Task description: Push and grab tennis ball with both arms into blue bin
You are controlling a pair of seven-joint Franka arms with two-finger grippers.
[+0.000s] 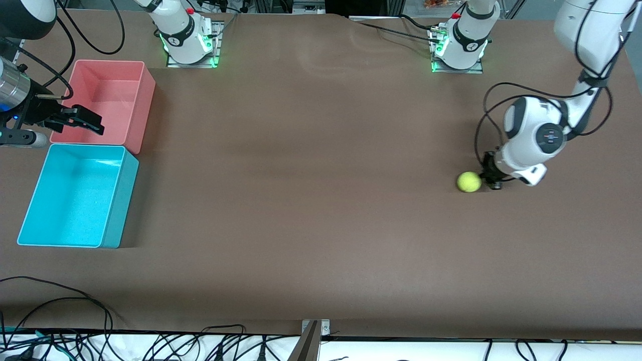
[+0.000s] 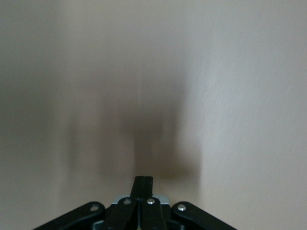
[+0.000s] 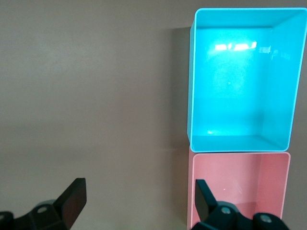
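The brown worktop [image 1: 311, 200] is lying mostly bare between the two ends of the job, and that long bare stretch is what the coming move is turning on. The blue bin [image 1: 75, 198] is sitting at the right arm's end, nearer the front camera than the pink bin [image 1: 108, 100], the two touching or almost touching along one side. The tennis ball [image 1: 469, 182] is resting on the worktop at the left arm's end — well apart from both bins.

The left tool [image 1: 489, 173] is standing low at the worktop, just beside the ball and apparently touching it, on the side away from the bins. So the ball is lying between this tool and the blue bin, and a push toward the right arm's end looks like the line to take. Its fingers [image 2: 143, 184] are pressed together, gripping nothing; the left wrist view is showing only blurred worktop ahead of them.

The right tool [image 1: 75, 120] is waiting over the pink bin's edge, its fingers [image 3: 72, 199] spread wide and empty, with both bins showing in its wrist view. The left arm is by far the nearer to the ball.

Nothing is standing in the path across the worktop. The likely trouble — a round ball may be rolling off line, toward the pink bin or past the right arm's reach.
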